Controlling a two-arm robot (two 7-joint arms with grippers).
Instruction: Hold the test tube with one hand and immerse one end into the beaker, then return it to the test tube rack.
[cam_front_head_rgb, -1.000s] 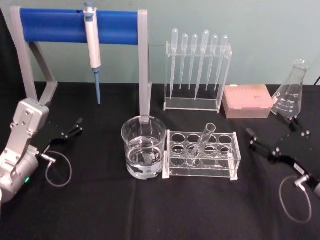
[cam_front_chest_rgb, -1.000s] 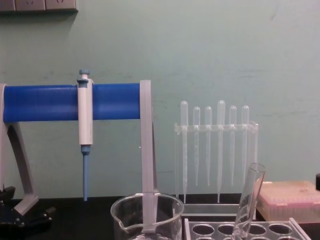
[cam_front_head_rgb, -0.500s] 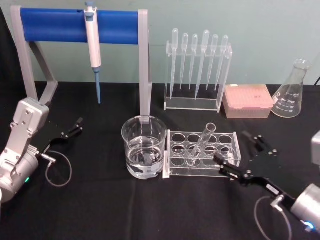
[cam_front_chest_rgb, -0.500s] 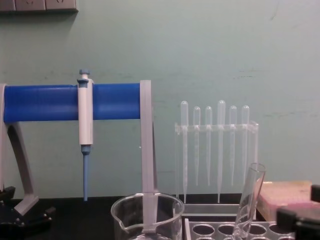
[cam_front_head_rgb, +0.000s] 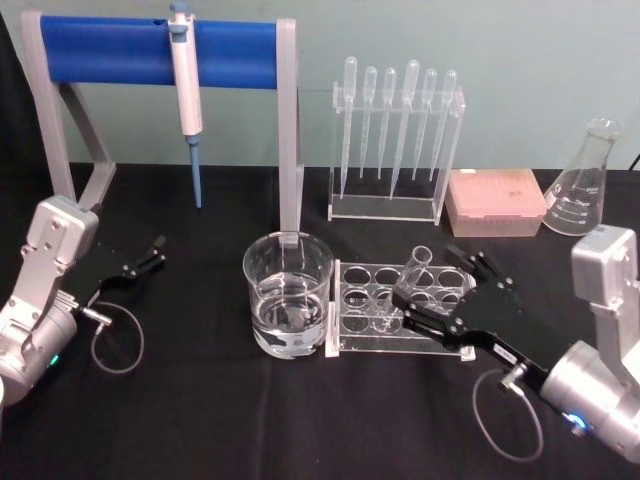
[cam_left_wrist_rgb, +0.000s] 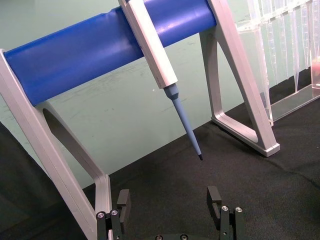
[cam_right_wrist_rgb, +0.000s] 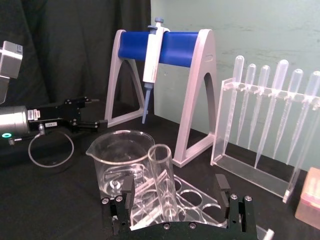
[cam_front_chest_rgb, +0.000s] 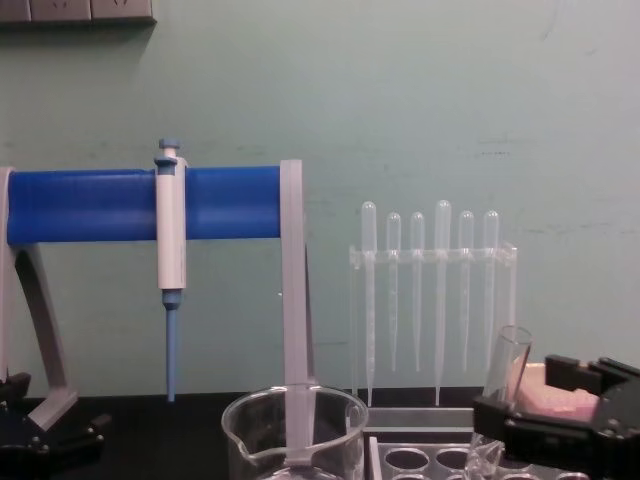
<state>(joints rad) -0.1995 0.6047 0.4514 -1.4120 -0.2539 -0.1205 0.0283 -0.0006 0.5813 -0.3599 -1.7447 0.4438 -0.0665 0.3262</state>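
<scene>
Moments after leaving the table's right edge, my right gripper (cam_front_head_rgb: 430, 275) straddles the test tube (cam_front_head_rgb: 413, 270), jaws apart and not yet closed, as it leans in the test tube rack (cam_front_head_rgb: 345, 300) beside the beaker (cam_front_head_rgb: 288, 295); my left gripper (cam_front_head_rgb: 143, 256) sits parked at the left, jaws apart.

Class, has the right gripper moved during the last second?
Yes. The right gripper moved left, from near the flask to the rack, open around the test tube.

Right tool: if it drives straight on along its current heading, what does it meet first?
Most likely the test tube, leaning between the open fingers of the right tool. The beaker sits beyond it; exact depth is unclear.
</scene>
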